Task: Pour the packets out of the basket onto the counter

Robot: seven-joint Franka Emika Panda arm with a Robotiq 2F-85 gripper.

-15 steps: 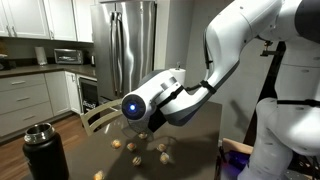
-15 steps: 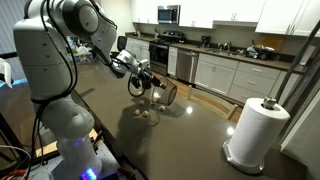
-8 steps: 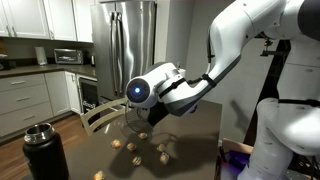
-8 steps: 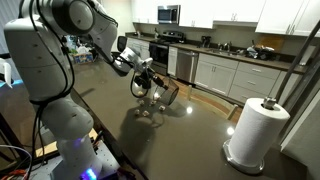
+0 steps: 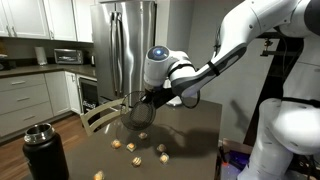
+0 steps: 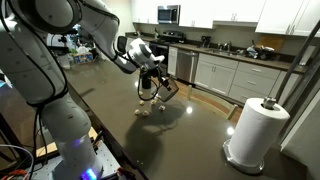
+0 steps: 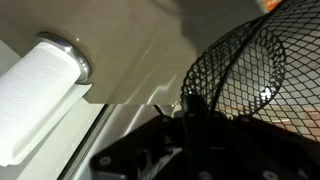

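The basket (image 5: pixel 137 110) hangs tilted just left of my gripper (image 5: pixel 153 98), which is clamped on its rim above the counter (image 5: pixel 195 130). It is a bowl of thin, dark, see-through wire mesh. Small tan squarish packets (image 5: pixel 131 147) lie scattered on the glossy brown top beneath. In the wrist view my fingers are dark and blurred, and I cannot tell whether any packet lies inside.
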